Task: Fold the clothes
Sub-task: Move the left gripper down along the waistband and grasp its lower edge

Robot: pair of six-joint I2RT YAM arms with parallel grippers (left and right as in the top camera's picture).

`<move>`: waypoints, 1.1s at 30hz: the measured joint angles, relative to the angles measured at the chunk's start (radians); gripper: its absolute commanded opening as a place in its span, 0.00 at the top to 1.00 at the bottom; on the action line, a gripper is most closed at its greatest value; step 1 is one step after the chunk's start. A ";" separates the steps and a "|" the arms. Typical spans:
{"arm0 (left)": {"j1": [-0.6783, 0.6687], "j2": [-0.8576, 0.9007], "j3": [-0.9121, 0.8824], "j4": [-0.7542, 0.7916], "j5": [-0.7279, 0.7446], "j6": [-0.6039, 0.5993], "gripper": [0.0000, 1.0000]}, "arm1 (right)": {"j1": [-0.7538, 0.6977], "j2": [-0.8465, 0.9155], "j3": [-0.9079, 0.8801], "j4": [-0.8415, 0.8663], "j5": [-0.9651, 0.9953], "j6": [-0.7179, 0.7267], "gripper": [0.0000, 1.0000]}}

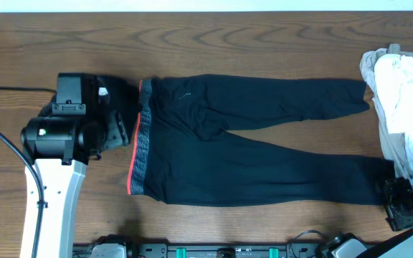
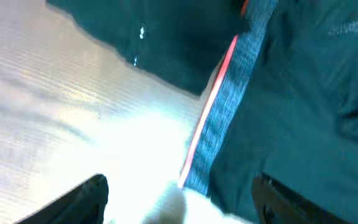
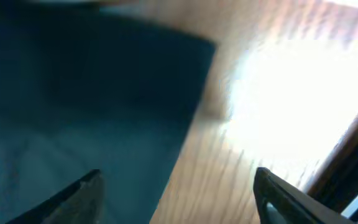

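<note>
Left gripper [image 2: 180, 185]: jaws spread wide with nothing gripped; one finger is over bare table [image 1: 264, 43], the other over dark cloth.
Waistband [image 1: 140, 140]: orange-red and grey, running between the left gripper's fingers.
Right gripper [image 3: 178, 175]: jaws wide apart and holding nothing, over the edge of the near leg's cuff [image 1: 378, 185]; contact cannot be told.
Trousers [image 1: 264, 143]: spread flat across the table, waist to the left, legs to the right.
Pale garments [image 1: 404, 93]: heaped at the far right, beside the far leg's end.
</note>
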 measured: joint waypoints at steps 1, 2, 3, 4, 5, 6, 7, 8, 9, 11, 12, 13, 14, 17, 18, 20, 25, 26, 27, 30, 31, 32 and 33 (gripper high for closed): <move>0.000 0.000 0.000 -0.029 0.002 -0.013 0.25 | -0.012 0.000 -0.019 0.024 0.002 0.006 0.32; 0.000 0.000 -0.002 -0.053 0.002 -0.023 0.25 | -0.021 0.000 -0.036 0.047 0.003 0.010 0.33; 0.000 0.000 -0.003 -0.069 0.002 -0.033 0.25 | -0.026 0.000 -0.056 0.072 0.004 0.014 0.35; 0.000 0.000 -0.008 -0.078 0.003 -0.042 0.25 | -0.029 0.000 -0.077 0.100 0.005 0.018 0.37; 0.000 0.000 -0.018 -0.082 0.005 -0.047 0.25 | -0.029 0.000 -0.089 0.114 0.004 0.019 0.37; 0.000 0.000 -0.029 -0.084 0.011 -0.051 0.25 | -0.029 0.000 -0.104 0.136 0.004 0.022 0.37; 0.000 0.000 -0.043 -0.083 0.023 -0.055 0.25 | -0.029 0.000 -0.118 0.163 0.004 0.024 0.38; 0.000 0.000 -0.058 -0.082 0.037 -0.059 0.25 | -0.029 0.000 -0.135 0.197 0.005 0.027 0.40; 0.000 0.000 -0.082 -0.074 0.056 -0.064 0.25 | -0.029 0.000 -0.145 0.216 0.007 0.029 0.43; 0.000 0.000 -0.119 -0.057 0.078 -0.072 0.25 | -0.029 -0.006 -0.153 0.260 0.006 0.037 0.48; 0.000 0.000 -0.143 -0.045 0.089 -0.076 0.25 | -0.029 -0.006 -0.156 0.281 0.004 0.039 0.56; 0.000 0.000 -0.166 -0.034 0.101 -0.079 0.25 | -0.029 -0.006 -0.159 0.297 -0.002 0.040 0.63; 0.000 0.000 -0.183 -0.025 0.111 -0.084 0.25 | -0.029 -0.006 -0.161 0.304 -0.008 0.039 0.68; 0.000 0.000 -0.234 -0.002 0.143 -0.095 0.25 | -0.029 -0.006 -0.168 0.311 -0.027 0.043 0.90; 0.000 0.000 -0.253 0.004 0.153 -0.097 0.25 | -0.029 -0.005 -0.170 0.310 -0.032 0.040 0.96; 0.000 0.000 -0.284 0.007 0.167 -0.101 0.25 | -0.029 -0.005 -0.171 0.306 -0.038 0.042 0.99; 0.000 0.000 -0.347 0.015 0.193 -0.117 0.25 | -0.029 -0.005 -0.172 0.289 -0.054 0.043 0.98; 0.000 0.000 -0.364 0.028 0.201 -0.120 0.25 | -0.029 -0.005 -0.172 0.286 -0.057 0.043 0.99; 0.000 0.000 -0.379 0.040 0.208 -0.120 0.25 | -0.029 -0.005 -0.171 0.284 -0.060 0.043 0.99; 0.000 0.000 -0.436 0.094 0.223 -0.123 0.25 | -0.029 -0.005 -0.171 0.273 -0.073 0.043 0.99; 0.000 0.000 -0.452 0.113 0.228 -0.124 0.25 | -0.029 -0.005 -0.171 0.271 -0.075 0.043 0.99; 0.000 0.000 -0.472 0.134 0.237 -0.124 0.25 | -0.029 -0.005 -0.171 0.270 -0.077 0.043 0.99; 0.000 0.000 -0.486 0.147 0.245 -0.124 0.25 | -0.029 -0.005 -0.171 0.270 -0.078 0.043 0.99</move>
